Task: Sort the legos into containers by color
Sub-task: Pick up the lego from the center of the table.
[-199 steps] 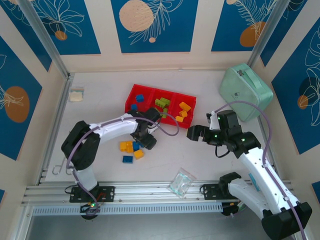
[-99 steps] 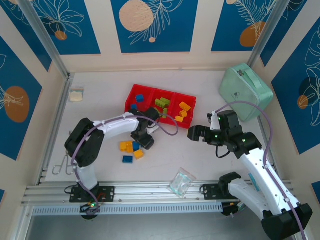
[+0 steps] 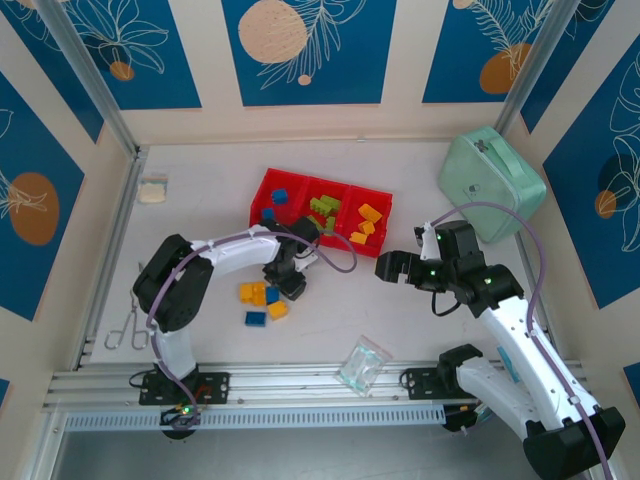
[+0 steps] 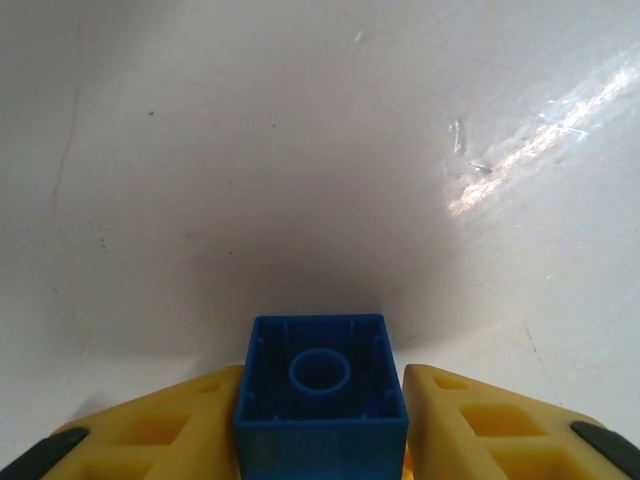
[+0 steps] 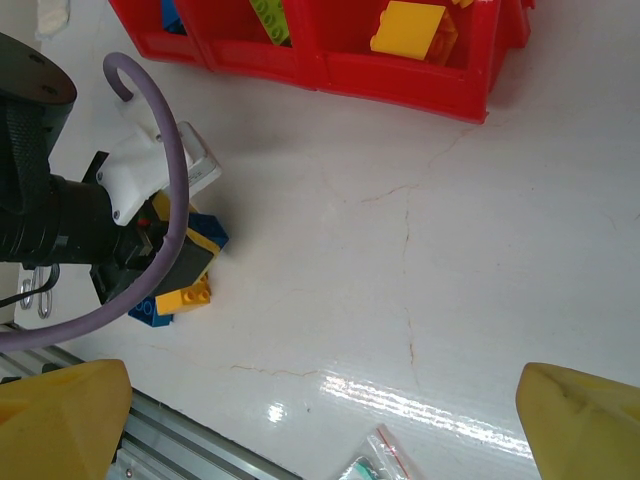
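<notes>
**Blue brick gripped, its compartment straight up the frame**

The left tool sat low over the worktop, just below the lower left corner of the red tray. In the wrist view its jaws stood narrow, pressed against two opposite sides of a blue brick, whose hollow underside faced the camera. The brick looked square, so it had no long axis to line up.

The move to come seemed to turn on one direction. The blue compartment, the leftmost of the tray's three, lay almost straight up the frame from the gripped brick and a touch to the left, with only the tray's near wall between. The carry called for a lift over that wall and little sideways travel.

The left arm was much the nearer to that compartment. The right tool hung with its jaws wide and nothing in them, right of the tray's lower right corner. More loose bricks, yellow and blue, lay just left of the left tool and below it.
</notes>
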Robot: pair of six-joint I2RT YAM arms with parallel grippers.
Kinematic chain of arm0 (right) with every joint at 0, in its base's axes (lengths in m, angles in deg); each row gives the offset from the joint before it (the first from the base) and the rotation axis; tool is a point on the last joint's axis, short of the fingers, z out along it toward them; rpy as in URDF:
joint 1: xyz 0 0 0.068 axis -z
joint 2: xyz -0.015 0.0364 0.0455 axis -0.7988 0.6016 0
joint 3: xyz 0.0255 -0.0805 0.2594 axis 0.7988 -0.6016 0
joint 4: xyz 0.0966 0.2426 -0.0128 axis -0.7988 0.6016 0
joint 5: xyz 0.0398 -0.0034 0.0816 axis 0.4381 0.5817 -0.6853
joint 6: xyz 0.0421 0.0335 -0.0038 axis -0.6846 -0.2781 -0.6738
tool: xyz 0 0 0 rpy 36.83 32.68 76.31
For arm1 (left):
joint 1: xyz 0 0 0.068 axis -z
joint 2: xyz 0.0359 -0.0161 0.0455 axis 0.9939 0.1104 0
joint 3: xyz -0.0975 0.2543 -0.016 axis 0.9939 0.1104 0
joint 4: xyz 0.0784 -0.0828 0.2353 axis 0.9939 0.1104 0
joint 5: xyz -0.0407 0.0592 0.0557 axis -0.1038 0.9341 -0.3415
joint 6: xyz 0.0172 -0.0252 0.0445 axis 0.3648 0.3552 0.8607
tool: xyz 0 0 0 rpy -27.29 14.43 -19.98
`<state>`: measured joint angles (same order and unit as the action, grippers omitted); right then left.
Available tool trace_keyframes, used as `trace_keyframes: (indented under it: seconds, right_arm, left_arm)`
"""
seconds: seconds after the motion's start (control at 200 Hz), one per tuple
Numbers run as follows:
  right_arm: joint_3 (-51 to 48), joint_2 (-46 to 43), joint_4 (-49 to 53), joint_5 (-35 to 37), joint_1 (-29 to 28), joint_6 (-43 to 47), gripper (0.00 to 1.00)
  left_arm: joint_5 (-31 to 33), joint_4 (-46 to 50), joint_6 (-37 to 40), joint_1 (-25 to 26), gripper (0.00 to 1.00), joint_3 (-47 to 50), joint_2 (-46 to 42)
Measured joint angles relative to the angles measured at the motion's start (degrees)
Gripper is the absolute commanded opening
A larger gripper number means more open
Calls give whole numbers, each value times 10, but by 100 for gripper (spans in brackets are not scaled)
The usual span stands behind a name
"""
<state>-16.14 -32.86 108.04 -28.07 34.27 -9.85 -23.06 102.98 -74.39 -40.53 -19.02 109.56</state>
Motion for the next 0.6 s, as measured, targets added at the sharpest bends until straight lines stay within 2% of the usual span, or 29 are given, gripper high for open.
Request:
trace_keyframes:
  seconds: [0.11,0.4,0.6]
  right_arm:
    - [0,0,0,0,0,0,99]
    - [0,-2,0,4,0,0,99]
    - [0,-2,0,7,0,0,99]
  left_arm:
    - [2,2,-9,0,33,0,0]
    - [24,-10,-30,-5,32,14,-28]
    - [40,-33,-53,-52,34,14,-82]
